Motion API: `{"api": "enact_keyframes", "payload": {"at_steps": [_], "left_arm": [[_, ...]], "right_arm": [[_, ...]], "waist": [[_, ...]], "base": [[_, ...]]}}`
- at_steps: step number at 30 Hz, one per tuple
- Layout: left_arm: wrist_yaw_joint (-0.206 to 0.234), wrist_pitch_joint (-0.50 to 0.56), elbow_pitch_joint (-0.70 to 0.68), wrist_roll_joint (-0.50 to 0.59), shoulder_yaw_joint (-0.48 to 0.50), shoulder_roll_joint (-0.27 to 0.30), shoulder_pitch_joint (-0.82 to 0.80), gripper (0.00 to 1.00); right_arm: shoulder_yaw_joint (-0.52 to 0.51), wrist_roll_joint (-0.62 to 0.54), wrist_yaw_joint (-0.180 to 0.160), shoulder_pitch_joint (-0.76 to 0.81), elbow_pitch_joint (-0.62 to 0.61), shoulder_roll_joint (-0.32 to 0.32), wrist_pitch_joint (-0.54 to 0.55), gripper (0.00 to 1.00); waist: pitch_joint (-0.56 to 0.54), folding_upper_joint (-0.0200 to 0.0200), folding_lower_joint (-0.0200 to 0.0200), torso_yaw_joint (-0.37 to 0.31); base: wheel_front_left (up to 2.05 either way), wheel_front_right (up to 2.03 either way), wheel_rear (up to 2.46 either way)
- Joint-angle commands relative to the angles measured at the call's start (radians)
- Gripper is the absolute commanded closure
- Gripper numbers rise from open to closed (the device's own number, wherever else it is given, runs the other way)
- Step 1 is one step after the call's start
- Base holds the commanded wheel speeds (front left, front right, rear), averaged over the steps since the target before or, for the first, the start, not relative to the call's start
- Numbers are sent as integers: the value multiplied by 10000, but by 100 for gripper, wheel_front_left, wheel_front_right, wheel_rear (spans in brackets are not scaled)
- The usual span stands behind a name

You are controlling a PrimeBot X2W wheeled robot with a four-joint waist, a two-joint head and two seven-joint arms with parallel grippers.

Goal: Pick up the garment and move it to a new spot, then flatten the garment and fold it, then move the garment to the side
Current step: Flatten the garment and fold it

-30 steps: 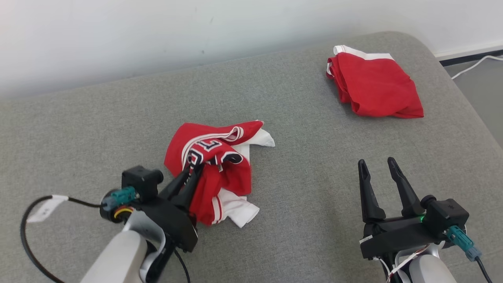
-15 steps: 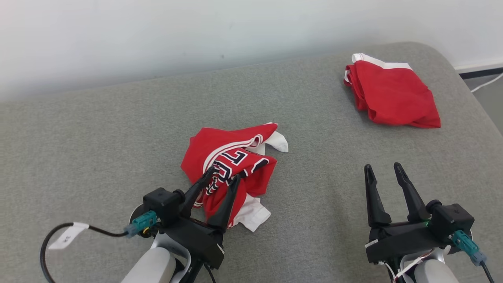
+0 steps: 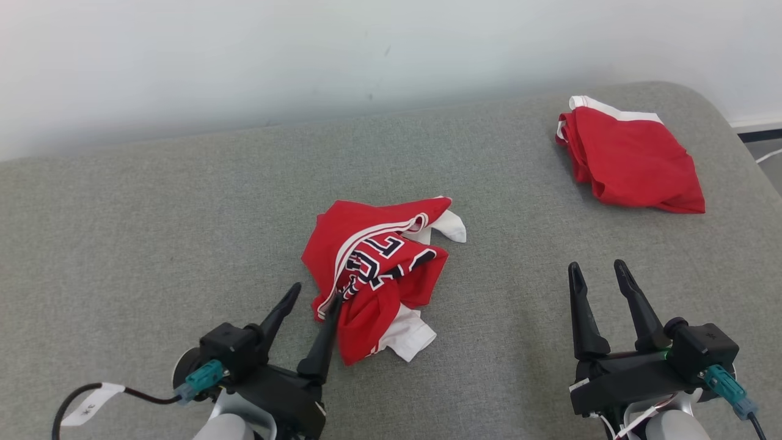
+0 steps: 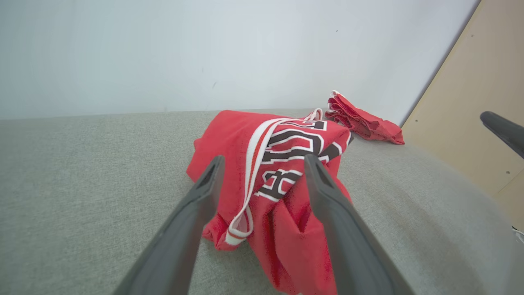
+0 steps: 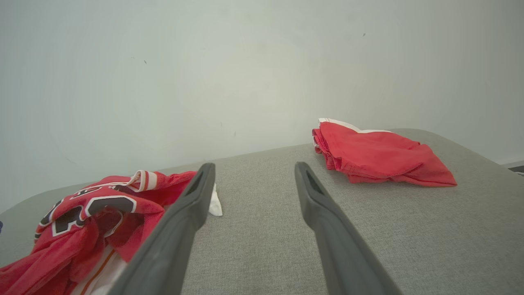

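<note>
Grey upholstered surface [image 3: 122, 244] below white wall [image 3: 244, 61], viewed from the head. Found crumpled red jersey [image 3: 372, 263] well apart from folded red garment [image 3: 632, 162], left of it and nearer. Saw left gripper [image 3: 316, 293] spread wide, empty, farther left; right gripper [image 3: 597, 264] likewise agape, empty, nearer than that garment. From left wrist: caught jersey [image 4: 278, 164] just beyond parted fingers, folded red garment [image 4: 364, 123] behind. From right wrist: spotted folded red garment [image 5: 380, 155] ahead-right, jersey [image 5: 102, 213] far left of it.
</note>
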Motion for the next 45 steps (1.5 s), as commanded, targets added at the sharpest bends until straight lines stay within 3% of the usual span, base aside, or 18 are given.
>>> {"api": "enact_keyframes", "payload": {"at_steps": [1, 19, 20, 21, 22, 23, 33, 45], "left_arm": [[-30, -40, 153, -61, 73, 65, 56, 0], [-259, -35, 2105, -5, -64, 173, -827, 0], [-279, -35, 2233, 9, -81, 169, -882, 4], [-334, -45, 2358, -43, -85, 123, -927, 52], [-374, -46, 2463, -74, -126, 97, -963, 65], [-429, -76, 2527, -61, -145, 69, -1002, 100], [-264, -295, 2079, 65, 14, 6, -852, 100], [445, 235, -580, -112, 336, 748, 560, 100]], "right_arm": [[34, -7, -6, -4, -19, 4, -23, 0], [64, 141, -6, -296, -13, 55, -23, 0], [75, 146, -6, -310, -11, 59, -23, 0], [85, 148, -6, -318, -8, 58, -23, 0], [94, 148, -6, -319, -6, 57, -23, 0], [96, 150, -6, -316, -6, 51, -23, 0], [-82, 93, -6, 6, 66, 5, -23, 0], [-103, 42, -6, 351, 161, 95, -23, 0]], "waist": [[56, 0, 1, -23], [573, 0, 1, -645], [579, 0, 1, -668], [582, 0, 1, -687], [579, 0, 1, -704], [575, 0, 1, -717], [214, 0, 1, -175], [-410, 0, 1, 1156]], "base": [[0, 0, 0], [0, 0, 0], [0, 0, 0], [0, 0, 0], [0, 0, 0], [0, 0, 0], [0, 0, 0], [0, 0, 0]]}}
